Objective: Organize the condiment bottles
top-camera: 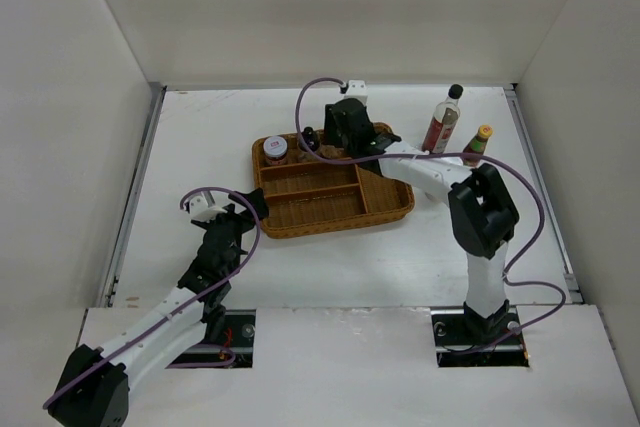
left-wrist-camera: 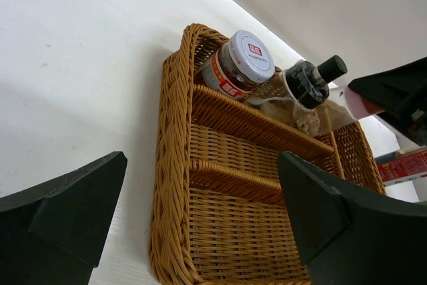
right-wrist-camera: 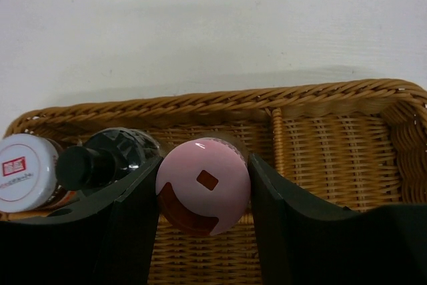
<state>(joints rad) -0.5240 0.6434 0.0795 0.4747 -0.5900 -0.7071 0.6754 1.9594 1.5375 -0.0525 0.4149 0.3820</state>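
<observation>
1. Centrally, the pink-capped shaker [right-wrist-camera: 203,195] is clamped at its cap between the fingers of the right gripper [right-wrist-camera: 205,163]. It is held over the long far compartment of the wicker tray [right-wrist-camera: 333,108]. Whether its base rests on the tray floor cannot be told.
2. Just left of the shaker, in the same compartment, the small black-capped bottle [right-wrist-camera: 110,155] is found. The short jar [right-wrist-camera: 23,175] is set just beside it, at the compartment's left end.
3. Just right of the shaker a woven divider [right-wrist-camera: 275,138] is seen, by which this compartment is closed off from the one at the tray's far right corner.
4. Outside the tray, the tall dark-sauce bottle [top-camera: 443,119] and the yellow-capped bottle [top-camera: 478,144] are stood upright on the table [top-camera: 200,147]. They are placed to the tray's far right, near each other but apart.
5. Between the tray and those two bottles the right arm [top-camera: 430,172] is stretched, crossing the tray's far right corner. A purple cable [top-camera: 310,97] is looped above the tray's far edge.
6. At the tray's near left corner the left gripper [left-wrist-camera: 200,185] is held with its fingers spread wide. Nothing is held between them, and it is pointed towards the tray.
</observation>
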